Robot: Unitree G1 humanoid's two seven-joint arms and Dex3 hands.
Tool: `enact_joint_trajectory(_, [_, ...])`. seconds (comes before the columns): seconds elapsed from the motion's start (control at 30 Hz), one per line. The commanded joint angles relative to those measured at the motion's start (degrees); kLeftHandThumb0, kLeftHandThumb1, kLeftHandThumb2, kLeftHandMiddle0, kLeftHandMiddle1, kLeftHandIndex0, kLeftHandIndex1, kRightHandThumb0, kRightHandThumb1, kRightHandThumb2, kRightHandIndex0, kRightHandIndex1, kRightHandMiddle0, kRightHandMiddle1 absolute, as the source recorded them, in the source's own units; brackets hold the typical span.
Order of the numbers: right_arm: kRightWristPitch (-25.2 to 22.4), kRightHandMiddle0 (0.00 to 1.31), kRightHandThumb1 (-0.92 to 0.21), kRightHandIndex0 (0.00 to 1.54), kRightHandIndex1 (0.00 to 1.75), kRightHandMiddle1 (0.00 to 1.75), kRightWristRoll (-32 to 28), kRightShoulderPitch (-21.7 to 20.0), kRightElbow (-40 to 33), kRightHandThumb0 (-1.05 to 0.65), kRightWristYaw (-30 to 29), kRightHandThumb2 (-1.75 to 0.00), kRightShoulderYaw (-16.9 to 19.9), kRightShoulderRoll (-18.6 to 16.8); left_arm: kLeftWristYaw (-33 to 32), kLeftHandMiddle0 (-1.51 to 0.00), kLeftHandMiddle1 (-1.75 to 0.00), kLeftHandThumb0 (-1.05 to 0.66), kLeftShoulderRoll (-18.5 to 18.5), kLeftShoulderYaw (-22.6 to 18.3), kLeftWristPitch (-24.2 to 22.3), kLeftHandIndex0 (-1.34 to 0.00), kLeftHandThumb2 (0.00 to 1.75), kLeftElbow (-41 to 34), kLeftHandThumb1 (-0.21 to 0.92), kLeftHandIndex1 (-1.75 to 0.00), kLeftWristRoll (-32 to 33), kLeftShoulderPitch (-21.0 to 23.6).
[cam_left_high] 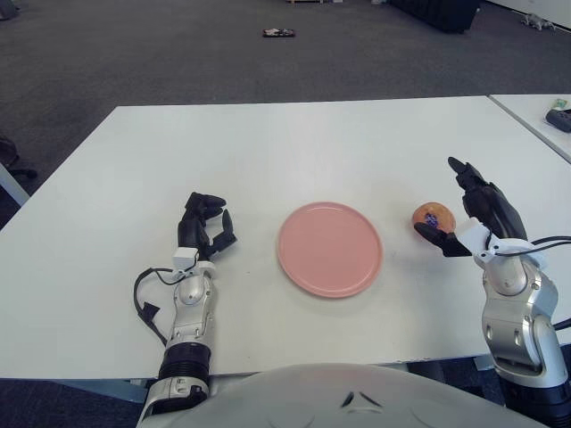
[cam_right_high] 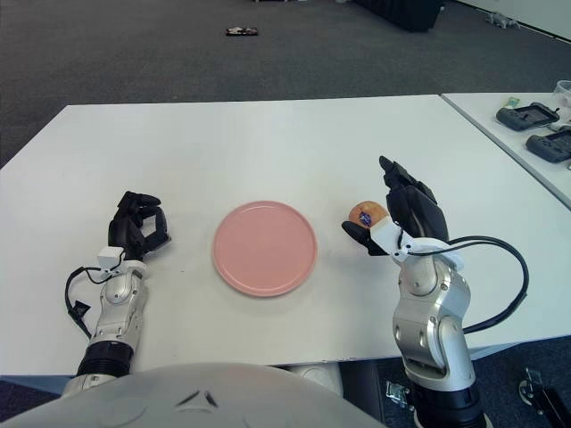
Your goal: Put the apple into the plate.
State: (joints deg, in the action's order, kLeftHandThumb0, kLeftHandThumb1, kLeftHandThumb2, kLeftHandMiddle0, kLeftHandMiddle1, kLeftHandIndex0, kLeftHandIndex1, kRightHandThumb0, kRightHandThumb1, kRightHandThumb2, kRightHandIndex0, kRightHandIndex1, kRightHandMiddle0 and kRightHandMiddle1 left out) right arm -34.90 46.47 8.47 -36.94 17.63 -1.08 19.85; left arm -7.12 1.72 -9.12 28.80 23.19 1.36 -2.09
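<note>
A reddish-yellow apple with a small sticker on top lies on the white table, a short way right of the pink plate. The plate has nothing on it. My right hand stands just right of the apple, open, with the fingers stretched upward and the thumb reaching under the apple's near right side. It does not enclose the fruit. My left hand shows to the left of the plate with its fingers curled and nothing in them.
A second table adjoins on the right and carries dark devices. A black cable loops off my right forearm over the table. Grey carpet lies beyond the far edge.
</note>
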Motion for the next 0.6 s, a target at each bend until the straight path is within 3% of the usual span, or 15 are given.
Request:
enact_joint_trajectory(0.0, [-1.8,0.00,-0.33,0.00,0.00,0.00,2.5,-1.2,-0.9,-0.81,2.6,-0.90,-1.4,1.0,-0.8,-0.85,-1.75,-0.45,0.3,0.0,-1.7,-0.53,1.21,1.9,0.41,-1.75,-0.5,-2.1])
enact_joint_trajectory(0.4, [-5.9,0.00,-0.34,0.00,0.00,0.00,6.3,-2.6,-0.7,-0.83,11.6,-0.86,-4.0,3.0,-1.2,-0.86,-1.75,-0.44,0.3,0.2,-1.1,-0.53,1.20,2.1,0.42,-1.75,-1.3,-2.2])
enact_joint_trajectory(0.57, [-7.7,0.00,-0.35,0.00,0.00,0.00,8.7,-5.9,3.3,-0.87,15.2,-0.85,-6.2,4.3,-1.0,-0.87,-1.75,-0.45,0.4,0.1,-0.6,-0.53,1.21,2.3,0.41,-1.75,-1.0,-2.1])
